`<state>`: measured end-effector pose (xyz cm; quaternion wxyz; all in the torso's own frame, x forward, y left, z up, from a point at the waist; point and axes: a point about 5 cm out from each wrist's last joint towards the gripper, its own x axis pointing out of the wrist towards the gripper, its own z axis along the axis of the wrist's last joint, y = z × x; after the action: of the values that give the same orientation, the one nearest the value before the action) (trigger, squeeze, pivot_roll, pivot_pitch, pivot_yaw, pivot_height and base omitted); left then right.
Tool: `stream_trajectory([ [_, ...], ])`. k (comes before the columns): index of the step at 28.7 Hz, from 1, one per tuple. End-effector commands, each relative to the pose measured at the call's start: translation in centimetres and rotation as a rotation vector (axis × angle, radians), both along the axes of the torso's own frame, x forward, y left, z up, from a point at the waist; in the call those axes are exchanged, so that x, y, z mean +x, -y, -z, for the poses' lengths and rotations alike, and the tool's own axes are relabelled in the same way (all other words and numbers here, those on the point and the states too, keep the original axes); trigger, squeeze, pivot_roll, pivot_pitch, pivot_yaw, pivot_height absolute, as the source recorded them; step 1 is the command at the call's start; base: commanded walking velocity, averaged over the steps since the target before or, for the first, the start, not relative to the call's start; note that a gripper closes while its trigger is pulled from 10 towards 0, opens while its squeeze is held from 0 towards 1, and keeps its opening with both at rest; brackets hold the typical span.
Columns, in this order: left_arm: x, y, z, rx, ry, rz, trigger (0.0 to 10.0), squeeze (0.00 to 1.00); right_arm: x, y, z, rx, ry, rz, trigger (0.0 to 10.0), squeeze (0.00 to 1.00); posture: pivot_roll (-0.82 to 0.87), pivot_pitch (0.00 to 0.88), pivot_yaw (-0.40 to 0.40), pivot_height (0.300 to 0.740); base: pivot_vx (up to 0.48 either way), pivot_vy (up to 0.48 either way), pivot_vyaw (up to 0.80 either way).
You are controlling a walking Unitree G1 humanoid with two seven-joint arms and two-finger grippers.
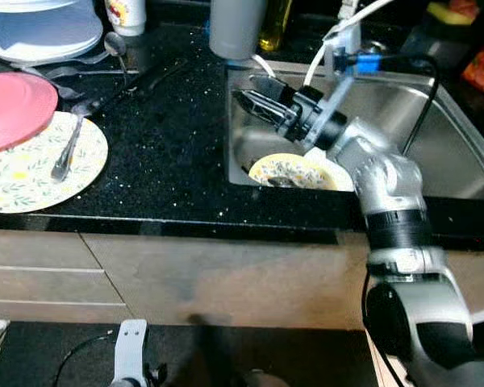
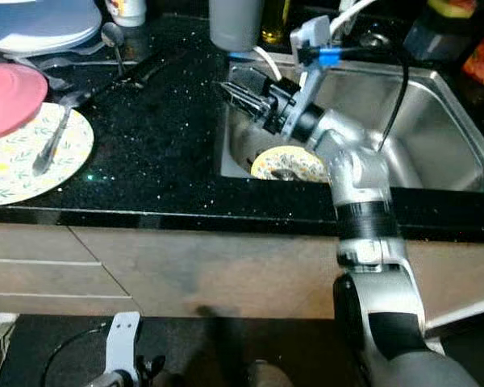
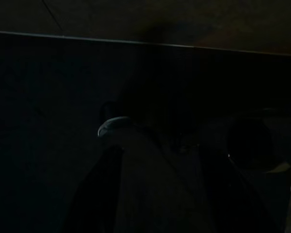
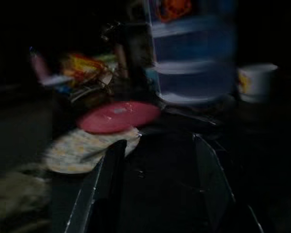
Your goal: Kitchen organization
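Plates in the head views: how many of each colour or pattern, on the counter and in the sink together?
Round pink plate on the black counter: 1
Round cream floral-patterned plate: 2, one on the counter under the pink plate, one in the steel sink
Total: 3

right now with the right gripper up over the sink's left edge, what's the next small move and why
Probably draw the right gripper back from the sink, out past the counter's front edge. The gripper is open and empty, hovering above the sink's left rim, while matching plates sit stacked on the counter, and it points away from the sink plate.
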<state>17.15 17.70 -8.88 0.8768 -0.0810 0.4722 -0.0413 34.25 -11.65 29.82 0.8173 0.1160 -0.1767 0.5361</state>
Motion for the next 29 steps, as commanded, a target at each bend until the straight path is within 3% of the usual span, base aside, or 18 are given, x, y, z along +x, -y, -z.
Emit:
stream_trajectory([
  [1, -0.9, -0.3, 0.4, -0.003, -0.043, -0.016, 10.0, 0.0, -2.2, -0.2, -0.6, 0.07, 0.058, -0.135, 10.0, 0.0, 0.02, 0.049, -0.03, 0.74, 0.0, 0.0, 0.0],
  [2, -0.9, -0.3, 0.4, -0.003, -0.043, -0.016, 10.0, 0.0, -2.2, -0.2, -0.6, 0.07, 0.058, -0.135, 10.0, 0.0, 0.02, 0.049, -0.03, 0.74, 0.0, 0.0, 0.0],
  [4, -0.2, -0.6, 0.1, 0.008, -0.022, -0.021, 10.0, 0.0, -3.7, -0.3, -0.5, 0.09, 0.081, -0.209, 10.0, 0.0, 0.02, 0.044, -0.022, 0.74, 0.0, 0.0, 0.0],
  [7, 0.0, -0.7, 0.0, 0.01, -0.018, -0.022, 10.0, 0.0, -4.1, -0.3, -0.4, 0.094, 0.085, -0.224, 10.0, 0.0, 0.02, 0.044, -0.022, 0.74, 0.0, 0.0, 0.0],
  [8, 0.8, -1.3, -0.5, 0.023, 0.013, -0.033, 10.0, 0.0, -5.5, -0.6, 0.1, 0.088, 0.076, -0.302, 10.0, 0.0, 0.02, 0.034, -0.012, 0.74, 0.0, 0.0, 0.0],
  [10, 1.2, -1.6, -0.7, 0.029, 0.026, -0.036, 10.0, 0.0, -6.1, -0.8, 0.5, 0.078, 0.066, -0.34, 10.0, 0.0, 0.02, 0.034, -0.012, 0.74, 0.0, 0.0, 0.0],
  [18, 1.9, -3.3, -1.4, 0.092, 0.085, -0.005, 10.0, 0.0, -9.1, -2.6, 5.2, -0.16, -0.057, -0.519, 10.0, 0.0, 0.04, 0.026, -0.012, 0.74, 0.0, 0.0, 0.0],
  [24, 2.1, -3.8, -1.8, 0.13, 0.105, 0.079, 10.0, 0.0, -10.1, -3.4, 7.5, -0.293, -0.109, -0.56, 10.0, 0.0, 0.05, 0.024, -0.02, 0.74, 0.0, 0.0, 0.0],
  [29, 2.7, -4.0, -2.3, 0.148, 0.131, 0.182, 10.0, 0.0, -10.3, -4.2, 8.9, -0.343, -0.137, -0.548, 10.0, 0.0, 0.06, 0.023, -0.027, 0.74, 0.0, 0.0, 0.0],
])
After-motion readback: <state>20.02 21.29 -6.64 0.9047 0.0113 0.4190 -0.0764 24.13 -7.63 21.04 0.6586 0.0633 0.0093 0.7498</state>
